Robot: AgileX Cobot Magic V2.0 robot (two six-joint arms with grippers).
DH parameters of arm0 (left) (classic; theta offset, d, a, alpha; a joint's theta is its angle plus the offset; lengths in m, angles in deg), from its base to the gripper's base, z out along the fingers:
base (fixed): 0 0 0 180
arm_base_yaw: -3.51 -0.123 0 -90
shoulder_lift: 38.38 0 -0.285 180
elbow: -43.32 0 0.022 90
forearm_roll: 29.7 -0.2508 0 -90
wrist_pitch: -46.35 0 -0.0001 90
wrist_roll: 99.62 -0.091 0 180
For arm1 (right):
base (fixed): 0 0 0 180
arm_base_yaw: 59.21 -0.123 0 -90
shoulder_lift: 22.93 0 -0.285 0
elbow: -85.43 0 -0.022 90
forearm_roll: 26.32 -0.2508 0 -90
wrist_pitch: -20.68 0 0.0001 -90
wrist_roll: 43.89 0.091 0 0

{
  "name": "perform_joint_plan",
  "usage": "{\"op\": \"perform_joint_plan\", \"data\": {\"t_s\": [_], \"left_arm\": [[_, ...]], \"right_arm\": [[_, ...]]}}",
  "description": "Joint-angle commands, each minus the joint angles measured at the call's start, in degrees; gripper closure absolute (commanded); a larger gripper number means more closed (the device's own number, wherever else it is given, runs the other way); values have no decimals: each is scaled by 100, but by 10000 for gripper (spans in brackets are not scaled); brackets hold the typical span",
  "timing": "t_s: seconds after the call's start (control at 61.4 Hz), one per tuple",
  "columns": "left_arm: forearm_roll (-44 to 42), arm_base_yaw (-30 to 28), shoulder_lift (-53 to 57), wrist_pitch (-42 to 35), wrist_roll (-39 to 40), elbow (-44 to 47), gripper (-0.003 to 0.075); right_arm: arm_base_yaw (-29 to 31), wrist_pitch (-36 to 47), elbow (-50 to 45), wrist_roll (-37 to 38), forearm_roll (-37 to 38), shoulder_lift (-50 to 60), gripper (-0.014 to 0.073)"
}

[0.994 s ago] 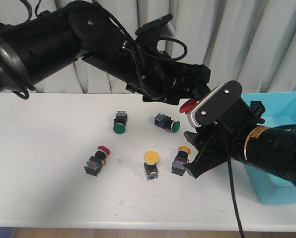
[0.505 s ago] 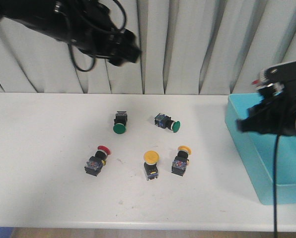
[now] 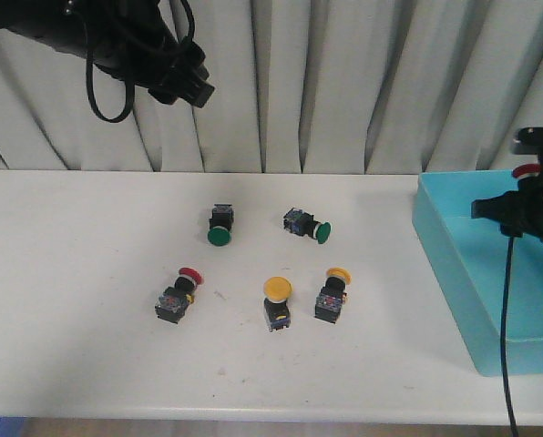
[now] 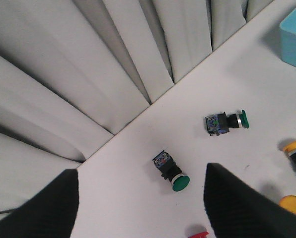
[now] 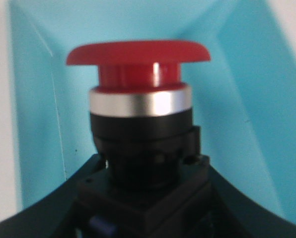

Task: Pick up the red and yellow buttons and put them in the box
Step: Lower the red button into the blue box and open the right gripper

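The left arm (image 3: 117,41) hangs at the upper left of the front view, high over the table (image 3: 71,346) and against the curtain (image 3: 344,82). Its gripper (image 4: 140,203) is spread wide and holds nothing; in the wrist view both dark fingers (image 4: 36,206) frame tabletop with switches lying on it.

Mid-frame lie 5 switches: 2 green buttons (image 3: 219,235) behind, then a red button (image 3: 191,273) and 2 yellow buttons (image 3: 277,288) in front, all still outside the box (image 3: 454,273).

At the right edge, the right gripper (image 3: 527,205) sits above the box, clamped on another red button, which fills the right wrist view (image 5: 138,52), cap upright over turquoise floor.

Risk: released from this height, the round cap could make it bounce or roll toward a wall. Letting go too close to the near rim could drop it back on the table.
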Motion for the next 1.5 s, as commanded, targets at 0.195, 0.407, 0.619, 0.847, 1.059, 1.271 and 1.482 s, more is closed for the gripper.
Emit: {"op": "perform_joint_plan", "data": {"t_s": [0.195, 0.407, 0.619, 0.847, 1.059, 1.271, 1.482], "left_arm": [[-12, 20, 220, -155, 122, -152, 197], [-12, 20, 220, -106, 122, -152, 197], [-12, 20, 208, -99, 122, -152, 197], [-12, 20, 88, -78, 122, -152, 197], [-11, 20, 10, -66, 128, -152, 197], [-11, 20, 10, -79, 143, -152, 197], [62, 20, 10, -125, 224, -152, 197]], "right_arm": [[35, -111, 1023, -1353, -1201, -968, 564], [314, -550, 1490, -2154, -2314, -1456, 525], [640, -693, 1507, -2779, -2802, -1608, 404], [612, -695, 1507, -3117, -2918, -1742, 248], [612, -726, 1507, -3186, -2888, -1836, 181], [612, -743, 1507, -3316, -2913, -1816, 169], [612, -927, 1507, -3330, -3024, -965, 169]]}}
